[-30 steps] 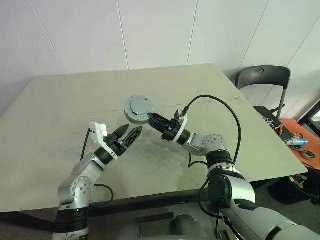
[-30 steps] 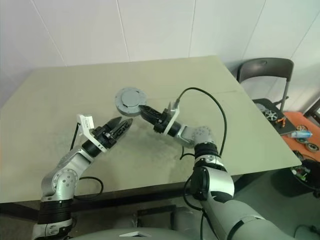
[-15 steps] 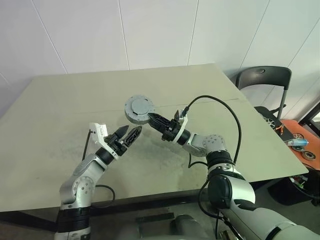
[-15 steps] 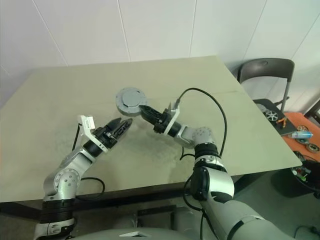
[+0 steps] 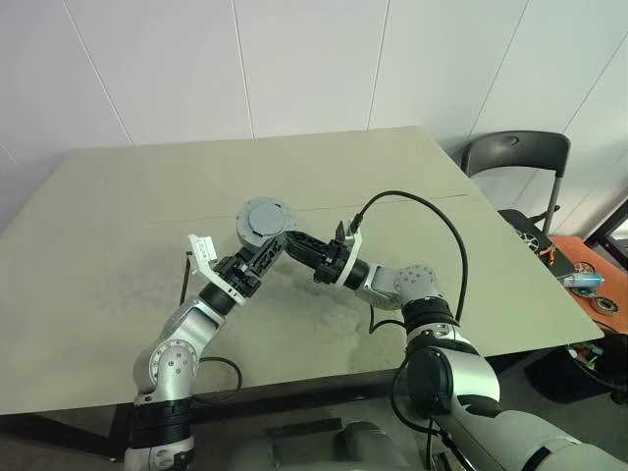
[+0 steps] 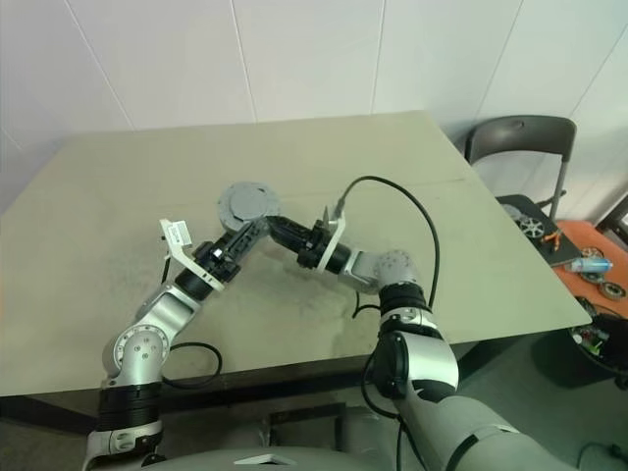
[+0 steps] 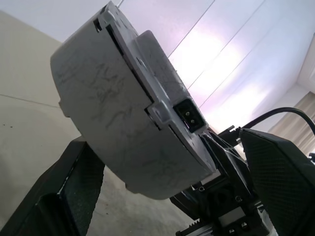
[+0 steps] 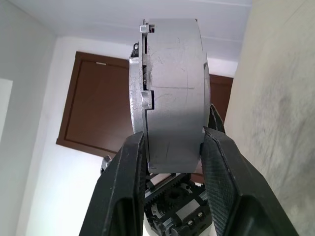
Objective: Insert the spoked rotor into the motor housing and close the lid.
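Between right claw [image 8: 170, 162] fingers, motor housing [image 8: 172, 93].

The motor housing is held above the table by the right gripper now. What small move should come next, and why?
Probably close the left gripper on the motor housing. The right gripper clamps it by its flat faces, above the table, and the left gripper's open fingers already stand on either side of its rim, touching nothing yet.
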Available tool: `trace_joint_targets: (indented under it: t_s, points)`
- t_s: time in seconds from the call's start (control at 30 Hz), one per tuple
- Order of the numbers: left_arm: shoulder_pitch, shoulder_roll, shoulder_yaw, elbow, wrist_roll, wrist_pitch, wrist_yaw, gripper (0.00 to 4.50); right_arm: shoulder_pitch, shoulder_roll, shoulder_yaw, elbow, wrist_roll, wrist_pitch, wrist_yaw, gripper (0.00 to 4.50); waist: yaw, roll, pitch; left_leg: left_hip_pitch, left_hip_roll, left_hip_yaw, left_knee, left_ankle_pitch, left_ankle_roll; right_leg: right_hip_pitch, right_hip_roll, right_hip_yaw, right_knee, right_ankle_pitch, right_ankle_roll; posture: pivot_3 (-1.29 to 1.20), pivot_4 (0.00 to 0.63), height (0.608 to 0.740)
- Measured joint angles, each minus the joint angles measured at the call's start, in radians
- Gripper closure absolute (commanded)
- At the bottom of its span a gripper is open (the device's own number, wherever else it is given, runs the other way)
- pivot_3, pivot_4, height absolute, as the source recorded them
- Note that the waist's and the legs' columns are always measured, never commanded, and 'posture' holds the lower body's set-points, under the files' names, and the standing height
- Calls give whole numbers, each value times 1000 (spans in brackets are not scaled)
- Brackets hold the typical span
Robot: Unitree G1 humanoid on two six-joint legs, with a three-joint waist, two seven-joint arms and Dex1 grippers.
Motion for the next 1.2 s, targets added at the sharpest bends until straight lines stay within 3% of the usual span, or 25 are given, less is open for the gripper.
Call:
trace_joint_targets:
  t_s: [0.2, 0.47, 0.93, 1.17, 1.2]
  points:
    - [-35, -33, 46, 52, -59, 19, 66, 34, 24, 0, 69, -45, -4, 17, 33, 3200, -1, 0, 0, 0, 0, 0, 0, 0, 0, 0, 0, 0, 0, 0, 0, 0, 0, 740]
    - [-46, -54, 73, 68, -137, 29, 87, 1863, 26, -1, 86, -44, -12, -2, 42, 3200, 1, 0, 0, 0, 0, 0, 1, 0, 0, 0, 0, 0, 0, 0, 0, 0, 0, 740]
    - [-72, -73, 71, 99, -144, -14, 92, 1963, 25, 14, 78, -43, -12, -73, 46, 3200, 0, 0, 0, 0, -1, -1, 1, 0, 0, 1, 0, 0, -1, 0, 1, 0, 0, 740]
    - [-71, -67, 72, 104, -124, -43, 97, 1963, 25, 13, 90, -42, -16, -76, 50, 938, 0, 0, 0, 0, -1, -1, 1, 0, 0, 1, 0, 0, -1, 0, 0, 0, 0, 740]
    - [-70, -67, 73, 107, -122, -51, 98, 1963, 25, 13, 92, -45, -16, -77, 54, 938, 0, 0, 0, 0, -1, -1, 1, 0, 0, 1, 0, 0, -1, 0, 0, 0, 0, 740]
